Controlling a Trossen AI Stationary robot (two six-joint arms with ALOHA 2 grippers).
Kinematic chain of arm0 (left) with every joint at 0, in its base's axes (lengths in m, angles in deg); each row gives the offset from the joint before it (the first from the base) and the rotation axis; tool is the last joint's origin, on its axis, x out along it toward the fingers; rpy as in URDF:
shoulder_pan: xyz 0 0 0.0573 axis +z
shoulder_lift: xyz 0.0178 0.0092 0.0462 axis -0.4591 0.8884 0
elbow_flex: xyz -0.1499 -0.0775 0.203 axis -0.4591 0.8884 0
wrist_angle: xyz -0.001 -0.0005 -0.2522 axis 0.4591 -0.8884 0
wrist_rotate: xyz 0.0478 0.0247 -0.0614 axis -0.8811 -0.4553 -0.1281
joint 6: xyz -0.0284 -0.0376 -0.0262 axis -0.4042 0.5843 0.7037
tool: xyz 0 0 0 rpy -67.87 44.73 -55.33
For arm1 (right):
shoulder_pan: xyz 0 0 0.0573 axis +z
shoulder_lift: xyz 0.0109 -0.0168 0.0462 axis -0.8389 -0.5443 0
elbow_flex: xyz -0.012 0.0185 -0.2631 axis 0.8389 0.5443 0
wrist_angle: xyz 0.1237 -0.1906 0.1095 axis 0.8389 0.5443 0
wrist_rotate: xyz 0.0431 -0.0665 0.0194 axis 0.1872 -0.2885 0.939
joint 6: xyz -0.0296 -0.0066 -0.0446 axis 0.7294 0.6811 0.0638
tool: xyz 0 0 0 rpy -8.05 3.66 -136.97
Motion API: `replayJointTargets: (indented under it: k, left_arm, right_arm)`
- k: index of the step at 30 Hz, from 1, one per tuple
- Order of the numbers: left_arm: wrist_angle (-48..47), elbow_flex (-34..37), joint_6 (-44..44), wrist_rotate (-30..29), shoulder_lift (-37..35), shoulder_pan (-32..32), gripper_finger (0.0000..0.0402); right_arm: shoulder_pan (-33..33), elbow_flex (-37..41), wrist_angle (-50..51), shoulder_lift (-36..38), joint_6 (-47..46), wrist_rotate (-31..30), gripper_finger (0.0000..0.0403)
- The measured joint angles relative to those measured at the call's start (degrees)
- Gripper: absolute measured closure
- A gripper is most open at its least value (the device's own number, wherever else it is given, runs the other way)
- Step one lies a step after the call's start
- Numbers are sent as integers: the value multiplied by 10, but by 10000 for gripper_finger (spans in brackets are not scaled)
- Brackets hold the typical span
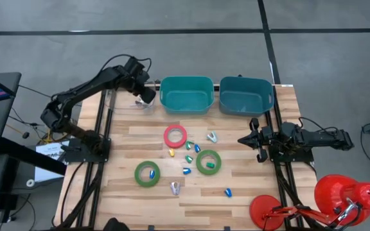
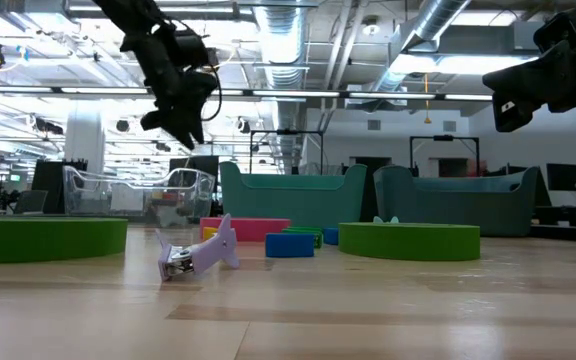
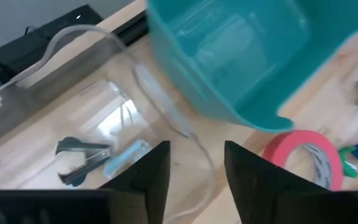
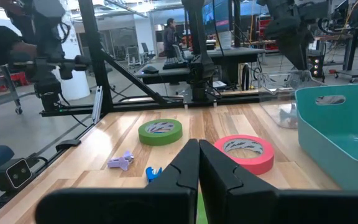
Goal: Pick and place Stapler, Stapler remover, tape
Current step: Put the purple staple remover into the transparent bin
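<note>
Three tape rolls lie flat on the wooden table: a pink-red roll (image 1: 175, 136) (image 4: 244, 149) and two green rolls (image 1: 147, 173) (image 1: 209, 162). Small staplers and staple removers lie scattered among them, including a purple remover (image 1: 175, 187) (image 2: 198, 255) and a pale teal one (image 1: 212, 136). My left gripper (image 1: 143, 93) (image 3: 196, 168) is open and empty, raised over the near rim of a clear bin (image 1: 124, 101). In that bin lie a grey staple remover (image 3: 79, 160) and a pale blue piece (image 3: 124, 155). My right gripper (image 1: 249, 139) (image 4: 197, 163) is shut and empty, near the table's right edge.
Two teal bins (image 1: 186, 94) (image 1: 246, 96) stand at the far edge, right of the clear bin. A red lamp (image 1: 345, 196) sits at the near right corner. Small blue, green and yellow pieces (image 1: 187, 171) lie between the rolls; one blue piece (image 1: 151, 173) is inside the left green roll.
</note>
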Motion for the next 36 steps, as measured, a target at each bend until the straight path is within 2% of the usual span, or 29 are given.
replayJointTargets:
  k: [16,36]
  left_arm:
    - [5,0,-1,0,-79,-148,263]
    - [34,0,-7,0,-84,-343,263]
  right_arm:
    - [0,0,0,0,0,0,403]
    - [0,0,0,0,0,0,403]
